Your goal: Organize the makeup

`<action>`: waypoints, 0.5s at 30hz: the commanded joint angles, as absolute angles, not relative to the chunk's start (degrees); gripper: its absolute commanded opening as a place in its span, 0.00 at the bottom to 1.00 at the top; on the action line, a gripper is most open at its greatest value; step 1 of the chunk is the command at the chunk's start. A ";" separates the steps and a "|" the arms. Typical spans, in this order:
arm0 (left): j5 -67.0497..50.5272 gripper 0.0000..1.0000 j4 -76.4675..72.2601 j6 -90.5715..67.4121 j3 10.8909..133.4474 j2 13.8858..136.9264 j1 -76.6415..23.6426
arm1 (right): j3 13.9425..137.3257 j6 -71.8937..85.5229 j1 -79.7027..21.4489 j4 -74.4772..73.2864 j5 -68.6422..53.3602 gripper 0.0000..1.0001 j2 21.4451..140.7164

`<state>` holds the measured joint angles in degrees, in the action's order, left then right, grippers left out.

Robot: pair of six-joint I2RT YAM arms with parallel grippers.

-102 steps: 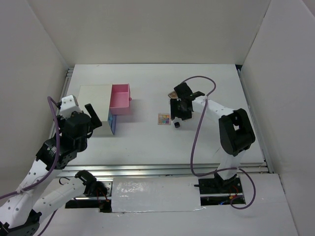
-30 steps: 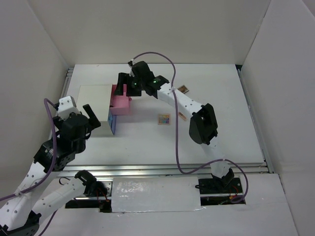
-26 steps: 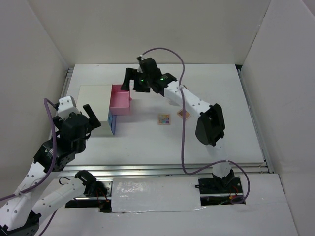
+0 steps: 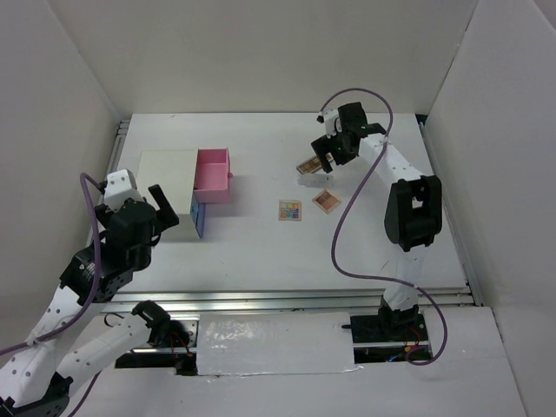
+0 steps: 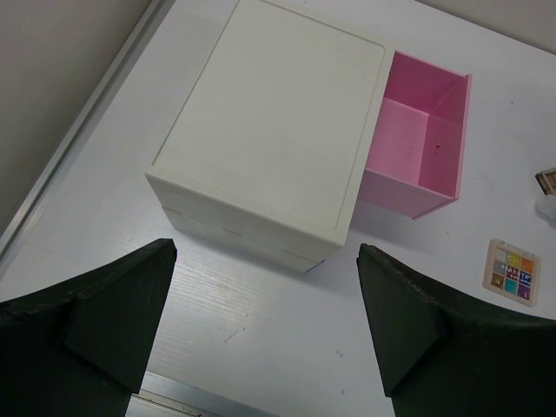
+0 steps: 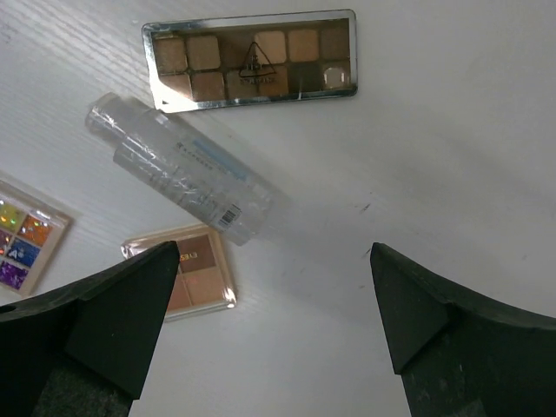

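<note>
R gripper (image 6: pixel 274 261) wide open, empty, over makeup at far right of table (image 6: pixel 452 156); L gripper (image 5: pixel 265 252) wide too, above white box (image 5: pixel 269 130) w/ pink drawer (image 5: pixel 417 148) out; clear case (image 6: pixel 178 169) prob light, slick, may roll, so pinch mid-body; palettes thin, stiff, take across short edges; count: 1 brown palette (image 6: pixel 252 59), 1 peach palette (image 6: pixel 187 282), 1 multicoloured palette (image 6: pixel 26 243), 1 case

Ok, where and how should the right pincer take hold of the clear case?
Probably mid-length, across its narrow width, from straight above: the clear case lies flat and diagonal, long and slim, with the brown palette beyond one long side and the peach palette by the other.
</note>
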<state>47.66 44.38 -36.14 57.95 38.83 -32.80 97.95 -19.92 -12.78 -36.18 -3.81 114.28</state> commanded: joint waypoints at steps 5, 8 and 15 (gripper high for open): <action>47.90 0.99 41.57 -35.07 57.92 40.34 -32.61 | 101.87 -27.25 -13.10 -43.86 -15.46 0.97 118.83; 47.81 0.99 41.48 -35.07 57.83 40.34 -32.61 | 101.42 -27.25 -13.53 -43.68 -17.93 0.97 120.31; 48.08 1.00 41.75 -35.07 57.83 40.43 -32.61 | 112.48 -25.66 -14.50 -47.89 -14.33 0.93 128.83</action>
<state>47.66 44.05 -36.10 57.95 40.47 -32.80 106.98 -25.56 -14.09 -44.80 -14.74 126.48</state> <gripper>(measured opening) 0.994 0.937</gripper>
